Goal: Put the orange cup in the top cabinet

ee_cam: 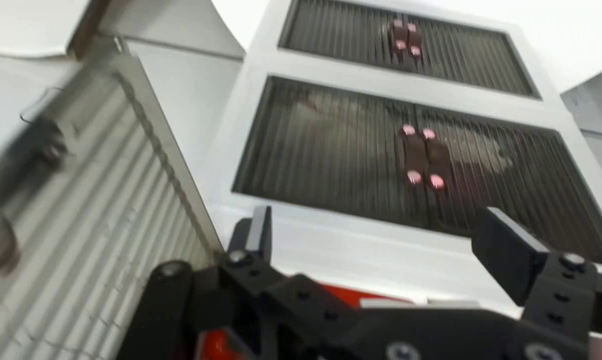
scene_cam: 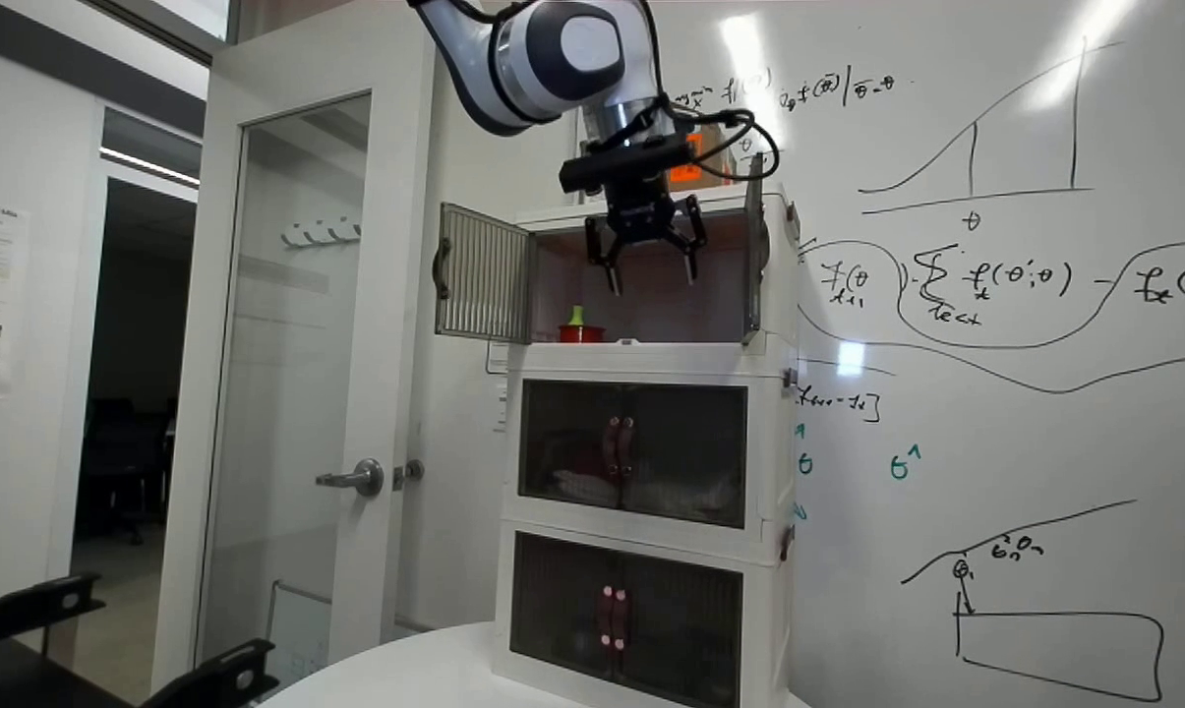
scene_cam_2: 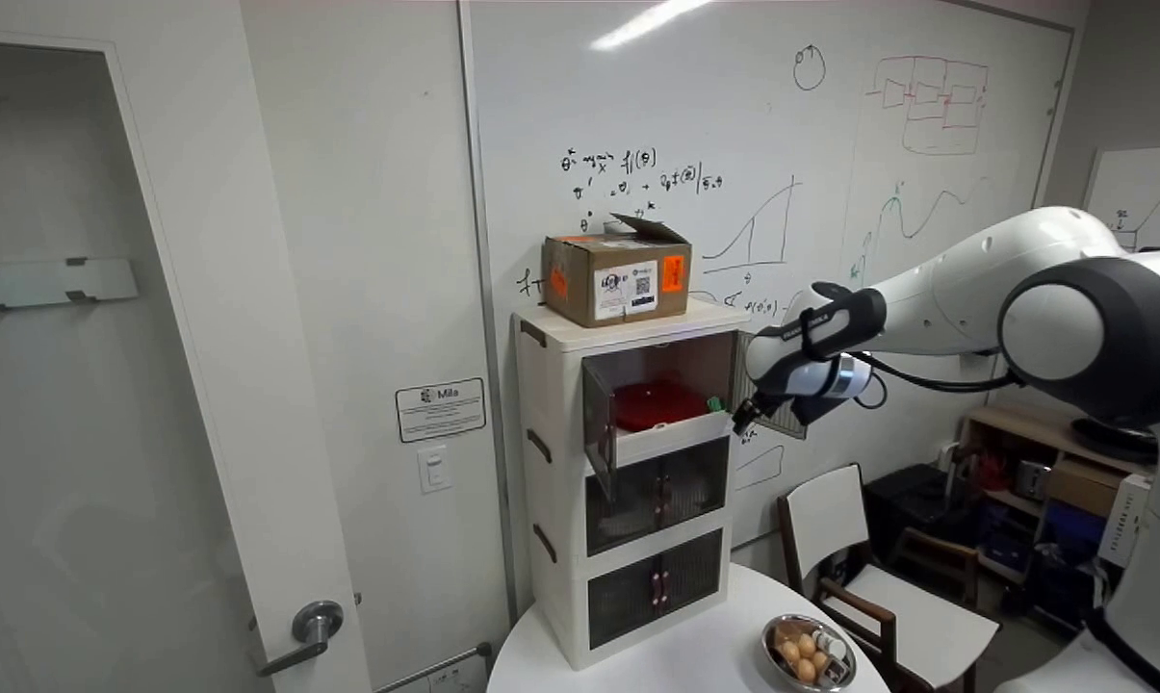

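wht top cab (scene_cam_2: 671, 439), blk gripper (scene_cam: 654, 285), brn box (scene_cam_2: 618, 277)

whiteboard (scene_cam_2: 772, 135): scribbled, glare-streaked | door (scene_cam: 297, 354): glass-paned | chair (scene_cam_2: 916, 611): beside white table (scene_cam_2: 695, 654)

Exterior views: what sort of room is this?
Probably a research-lab office or meeting room: a large glossy whiteboard with handwritten formulas, a white rectangular "Mila" wall sign and a white-and-black robot arm.

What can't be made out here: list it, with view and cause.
Whether the bowl holds the orange cup: too small to tell, in an exterior view.
Red item: shape hidden by the gripper, in the wrist view.
What the middle doors cover: dark tint obscures it, in both exterior views.
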`<state>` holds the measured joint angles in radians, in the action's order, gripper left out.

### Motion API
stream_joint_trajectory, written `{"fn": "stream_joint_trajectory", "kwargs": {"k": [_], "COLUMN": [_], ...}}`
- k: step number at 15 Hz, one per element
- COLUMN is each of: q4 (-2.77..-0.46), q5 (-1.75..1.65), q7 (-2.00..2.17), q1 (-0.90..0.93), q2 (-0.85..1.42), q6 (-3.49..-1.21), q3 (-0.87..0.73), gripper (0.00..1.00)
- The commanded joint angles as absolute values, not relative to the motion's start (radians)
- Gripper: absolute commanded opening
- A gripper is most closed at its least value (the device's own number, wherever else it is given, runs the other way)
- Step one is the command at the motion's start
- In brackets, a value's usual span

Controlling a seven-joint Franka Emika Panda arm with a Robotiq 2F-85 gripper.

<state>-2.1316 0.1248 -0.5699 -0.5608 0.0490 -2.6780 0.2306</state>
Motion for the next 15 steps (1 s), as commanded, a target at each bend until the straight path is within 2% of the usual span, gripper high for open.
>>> {"fn": "stream_joint_trajectory", "kwargs": {"k": [1, 5, 9, 10, 15], "q4": [-2.35, -2.553, -2.732, -2.643, -2.717], "q5": [0.09, 0.171, 0.11, 0.132, 0.107], "q7": [-0.504, -0.563, -0.4, -0.464, -0.408], "q1": [-0.409, -0.266, -0.205, -0.178, -0.175], "q2": [-0.119, -0.226, -0.295, -0.227, -0.273], "q6": [-2.583, -2.497, -2.523, -2.506, -2.512], "q3": [0.027, -0.081, -0.11, -0.135, -0.142], "gripper": [1.0, 1.0, 1.0, 1.0, 1.0]}}
